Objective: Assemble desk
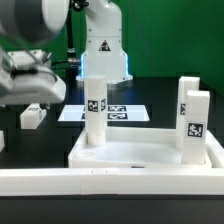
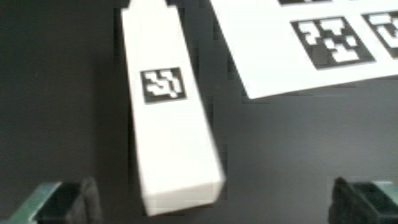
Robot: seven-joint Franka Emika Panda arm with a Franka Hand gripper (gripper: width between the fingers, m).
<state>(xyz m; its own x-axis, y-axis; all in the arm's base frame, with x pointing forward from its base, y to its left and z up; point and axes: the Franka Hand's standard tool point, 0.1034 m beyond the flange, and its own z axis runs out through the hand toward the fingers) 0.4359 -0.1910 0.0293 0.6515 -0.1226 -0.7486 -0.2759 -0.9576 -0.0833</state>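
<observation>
Shown only in the wrist view: a loose leg (image 2: 169,110) lying flat on the dark counter (image 2: 71,100), one tag facing up. Long axis running away from the camera, alongside the marker board (image 2: 302,45), whose near corner sits to the right of the leg's middle. Near end of the leg lying between the two dark fingertips (image 2: 63,200) of the claw (image 2: 214,203), closer to one than the other. Claw spread wide, gripping nothing, both tips clear of the leg's sides. Cannot tell how high above the counter.

Shown only in the exterior view: the desk panel (image 1: 150,152) lying flat on the counter, rim up, just behind the long white border rail (image 1: 100,182). Three legs standing upright at the panel's corners, long axes vertical, tags facing the camera: one (image 1: 95,108) toward the exterior view's left, two (image 1: 188,105) (image 1: 197,128) close together at the exterior view's right. Arm (image 1: 25,70) bent low at the exterior view's left, with a small white piece (image 1: 32,117) on the counter right beneath it, well apart from the panel; probably the same loose leg, seen end-on. Fingertips hard to make out here.
</observation>
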